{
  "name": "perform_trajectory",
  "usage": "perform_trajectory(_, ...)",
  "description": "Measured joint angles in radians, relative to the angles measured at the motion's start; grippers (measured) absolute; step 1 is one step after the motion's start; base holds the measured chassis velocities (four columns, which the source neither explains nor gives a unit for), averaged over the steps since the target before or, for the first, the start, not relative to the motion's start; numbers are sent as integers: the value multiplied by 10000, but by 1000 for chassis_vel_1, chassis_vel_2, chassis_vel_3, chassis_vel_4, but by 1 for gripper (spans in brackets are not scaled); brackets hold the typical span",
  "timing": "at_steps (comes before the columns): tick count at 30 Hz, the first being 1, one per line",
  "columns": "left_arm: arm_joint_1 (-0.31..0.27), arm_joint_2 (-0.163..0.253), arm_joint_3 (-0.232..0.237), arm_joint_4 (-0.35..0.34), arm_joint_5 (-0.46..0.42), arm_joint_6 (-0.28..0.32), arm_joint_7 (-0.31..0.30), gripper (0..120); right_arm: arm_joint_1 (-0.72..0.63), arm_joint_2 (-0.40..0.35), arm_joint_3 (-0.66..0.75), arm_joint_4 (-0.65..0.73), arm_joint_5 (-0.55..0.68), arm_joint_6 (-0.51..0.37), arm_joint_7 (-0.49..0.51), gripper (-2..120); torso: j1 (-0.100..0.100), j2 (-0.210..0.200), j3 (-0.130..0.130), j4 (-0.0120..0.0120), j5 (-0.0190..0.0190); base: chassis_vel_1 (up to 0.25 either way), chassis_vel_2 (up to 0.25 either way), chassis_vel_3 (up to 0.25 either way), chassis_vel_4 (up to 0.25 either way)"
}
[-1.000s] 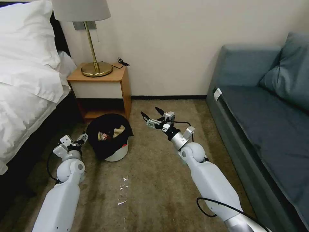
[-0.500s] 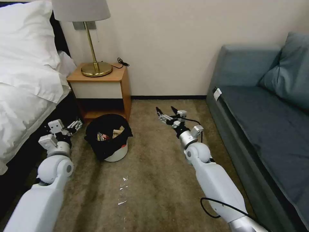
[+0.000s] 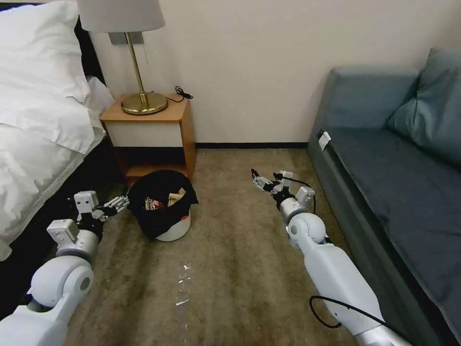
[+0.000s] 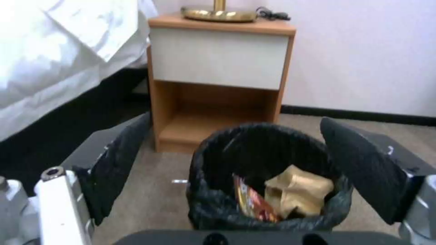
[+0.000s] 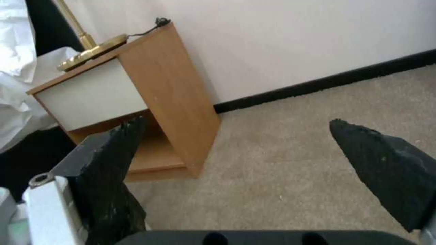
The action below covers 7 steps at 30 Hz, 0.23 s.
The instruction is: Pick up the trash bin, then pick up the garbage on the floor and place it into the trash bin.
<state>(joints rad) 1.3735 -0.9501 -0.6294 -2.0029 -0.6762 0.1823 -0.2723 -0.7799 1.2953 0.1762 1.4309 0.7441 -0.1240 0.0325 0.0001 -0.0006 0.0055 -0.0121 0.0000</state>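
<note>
Two grippers hang over the floor (image 3: pixel 240 269), neither holding anything. Leftmost, a white-sheeted bed (image 3: pixel 33 144) borders the carpet. The left gripper (image 3: pixel 116 205) sits just left of the trash bin (image 3: pixel 163 206), fingers spread wide, apart from its rim. The bin stands before the nightstand (image 3: pixel 153 134), wrappers and a tan paper bag (image 4: pixel 297 190) inside. Open carpet stretches rightward to the right gripper (image 3: pixel 259 180), its fingers parted wide. A blue sofa (image 3: pixel 394 182) edges the far right.
</note>
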Motion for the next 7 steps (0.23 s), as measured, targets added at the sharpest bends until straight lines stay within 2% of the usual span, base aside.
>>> perform_trajectory(7,2,-27,0,-1,-12,12,-46,100,0,9,0,-14,-22,0,-22,100,0,-1,0,-1,0,0,0,0,0)
